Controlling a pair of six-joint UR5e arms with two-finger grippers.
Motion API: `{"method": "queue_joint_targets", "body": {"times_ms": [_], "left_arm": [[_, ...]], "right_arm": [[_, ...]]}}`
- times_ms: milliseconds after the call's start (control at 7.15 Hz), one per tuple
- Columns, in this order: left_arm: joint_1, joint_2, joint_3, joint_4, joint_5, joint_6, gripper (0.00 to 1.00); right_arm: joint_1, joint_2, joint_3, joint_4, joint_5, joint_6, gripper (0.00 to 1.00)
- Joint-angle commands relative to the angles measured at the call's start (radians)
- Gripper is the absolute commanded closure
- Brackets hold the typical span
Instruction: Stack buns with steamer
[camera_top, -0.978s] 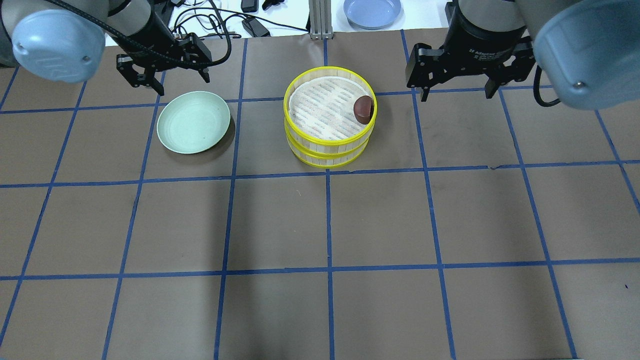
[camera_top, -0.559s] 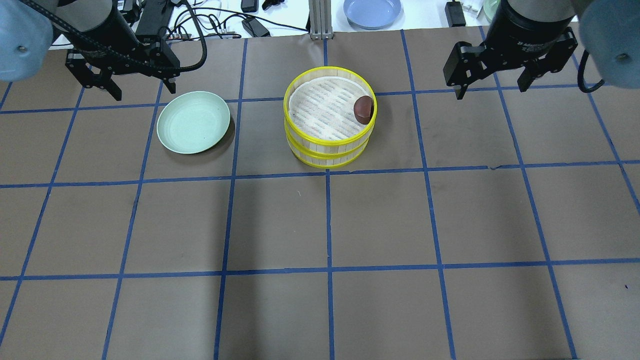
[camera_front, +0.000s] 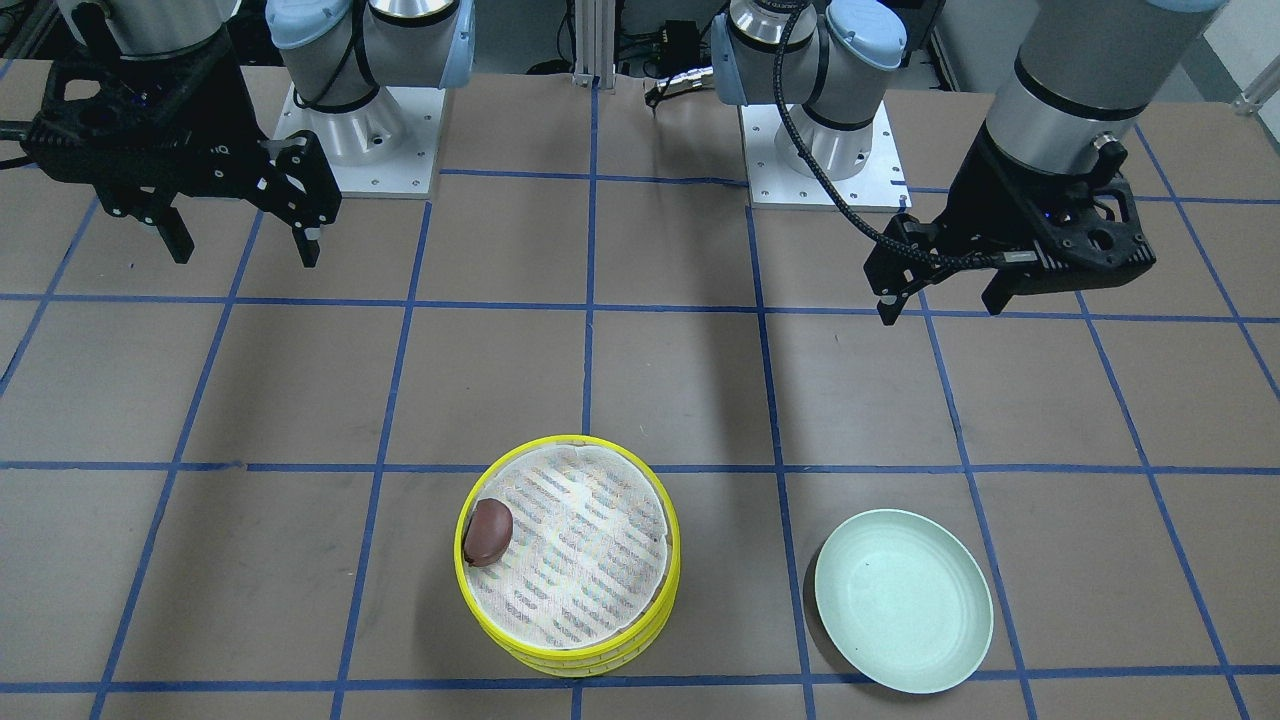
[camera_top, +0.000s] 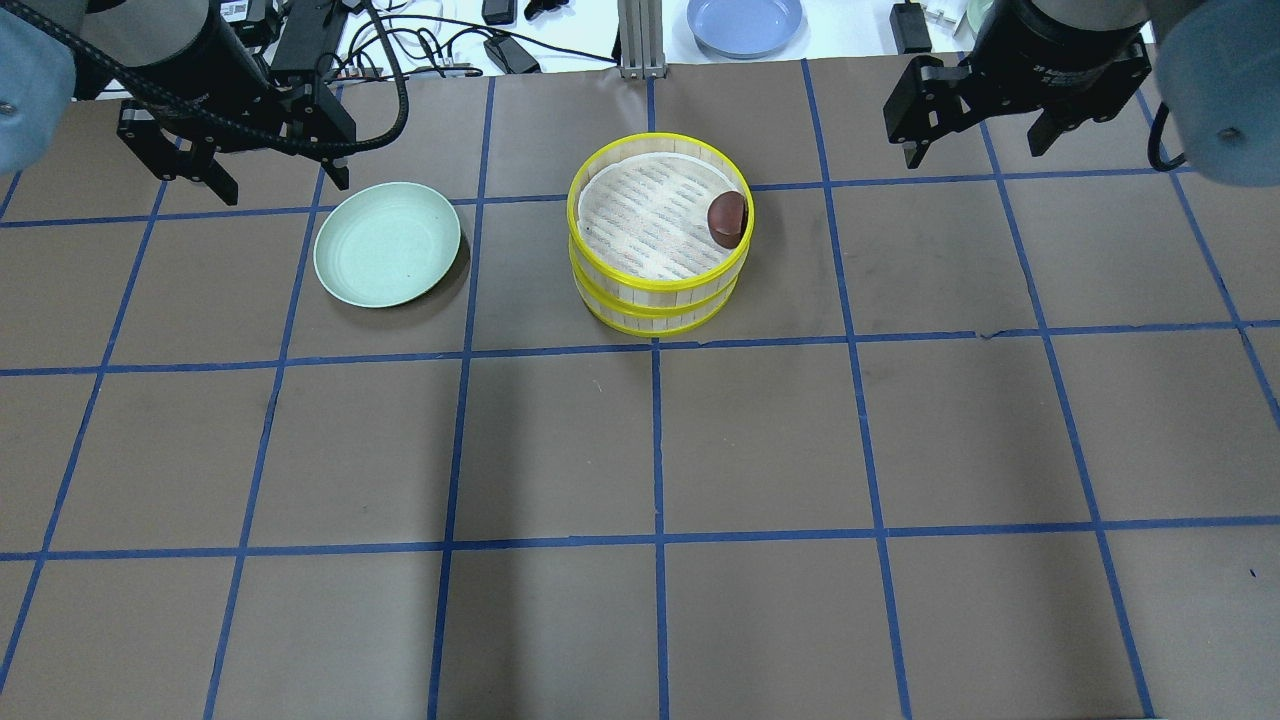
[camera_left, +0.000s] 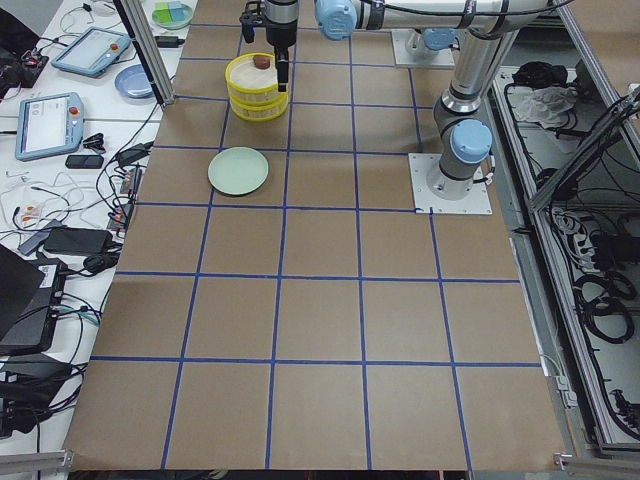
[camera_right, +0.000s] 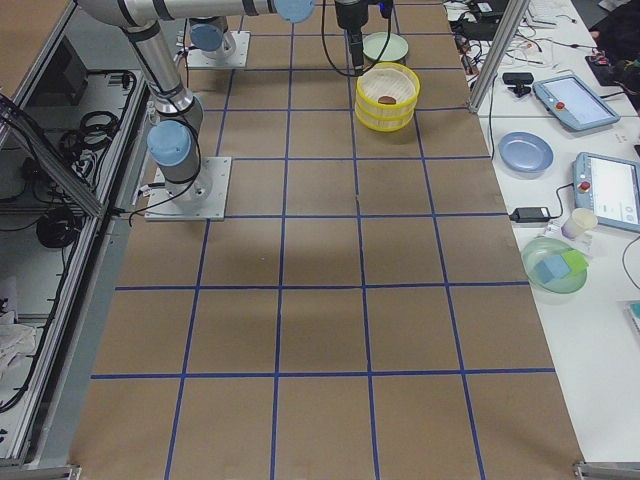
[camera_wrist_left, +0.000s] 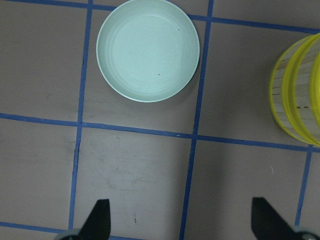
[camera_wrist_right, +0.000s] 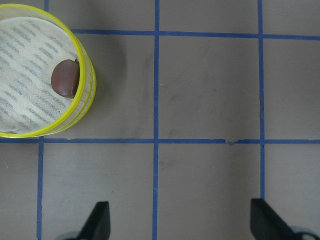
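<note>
We logged left tool (camera_top: 282, 182) and right tool (camera_top: 972, 142), both spread and empty, withdrawn farther from the stacked steamer (camera_top: 660, 291), brown bun (camera_top: 727, 218) on top: stacking judged done.

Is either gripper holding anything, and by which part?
Nothing is held. Left gripper and right gripper are open and empty; the brown bun lies in the top steamer tier.

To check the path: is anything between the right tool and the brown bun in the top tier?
Nothing visible. Only table surface lies between the open right tool and the brown bun, uncovered at the top tier's rim.
</note>
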Motion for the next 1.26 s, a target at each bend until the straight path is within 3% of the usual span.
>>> {"method": "queue_joint_targets", "body": {"times_ms": [0,280,1118], "left_arm": [[0.002,0.001,-0.002,0.0,-0.022,0.001,0.0],[0.004,0.002,-0.002,0.0,-0.022,0.001,0.0],[0.007,0.001,-0.005,-0.002,-0.022,0.003,0.0]], "right_arm": [[0.0,-0.008,0.019,0.001,0.011,0.002,0.01],[0.0,-0.01,0.019,0.05,0.011,0.0,0.02],[-0.001,-0.021,0.019,0.053,0.011,0.058,0.01]]}}
